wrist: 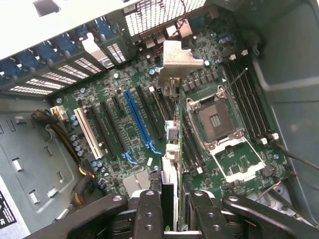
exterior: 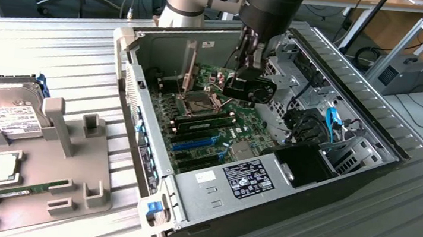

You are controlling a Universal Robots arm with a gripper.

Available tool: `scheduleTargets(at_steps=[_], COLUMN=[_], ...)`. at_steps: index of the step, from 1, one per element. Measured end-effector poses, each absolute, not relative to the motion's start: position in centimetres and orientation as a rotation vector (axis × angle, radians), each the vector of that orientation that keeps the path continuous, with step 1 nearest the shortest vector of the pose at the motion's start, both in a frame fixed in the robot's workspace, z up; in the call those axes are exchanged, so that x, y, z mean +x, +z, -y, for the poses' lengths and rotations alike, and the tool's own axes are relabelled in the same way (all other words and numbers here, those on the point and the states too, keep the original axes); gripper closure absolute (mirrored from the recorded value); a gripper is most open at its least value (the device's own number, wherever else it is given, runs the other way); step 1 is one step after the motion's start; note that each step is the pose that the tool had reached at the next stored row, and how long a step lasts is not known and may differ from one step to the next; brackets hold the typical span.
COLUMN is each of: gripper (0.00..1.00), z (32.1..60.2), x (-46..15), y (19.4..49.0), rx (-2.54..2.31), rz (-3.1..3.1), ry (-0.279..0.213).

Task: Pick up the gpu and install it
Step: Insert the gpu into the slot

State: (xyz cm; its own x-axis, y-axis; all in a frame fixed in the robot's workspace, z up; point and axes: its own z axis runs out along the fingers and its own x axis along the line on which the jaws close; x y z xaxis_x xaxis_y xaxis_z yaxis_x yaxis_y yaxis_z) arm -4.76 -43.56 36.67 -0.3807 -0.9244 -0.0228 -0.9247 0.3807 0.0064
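The gripper [exterior: 246,73] was clamped on the gpu [exterior: 254,91], holding it edge-down just above the motherboard [wrist: 134,137], silver bracket [wrist: 180,57] toward the board's rear edge, apparently to line it up with a slot.

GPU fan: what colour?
Black. The fan on the gpu shows best in the exterior view.

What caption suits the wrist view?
Gripper holds the graphics card edge-on over the motherboard inside the open computer case.
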Motion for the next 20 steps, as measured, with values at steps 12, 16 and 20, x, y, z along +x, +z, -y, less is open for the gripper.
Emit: scheduleTargets(at_steps=[12, 16, 20], gripper=[0.74, 0.74, 0.74], z=[43.56, 43.56, 43.56], x=[-4.76, -4.76, -4.76], y=[36.67, 36.67, 36.67], rx=[-1.819, -1.844, -1.878], rz=[-2.543, -2.525, -2.500], ry=[0.029, 0.029, 0.029])
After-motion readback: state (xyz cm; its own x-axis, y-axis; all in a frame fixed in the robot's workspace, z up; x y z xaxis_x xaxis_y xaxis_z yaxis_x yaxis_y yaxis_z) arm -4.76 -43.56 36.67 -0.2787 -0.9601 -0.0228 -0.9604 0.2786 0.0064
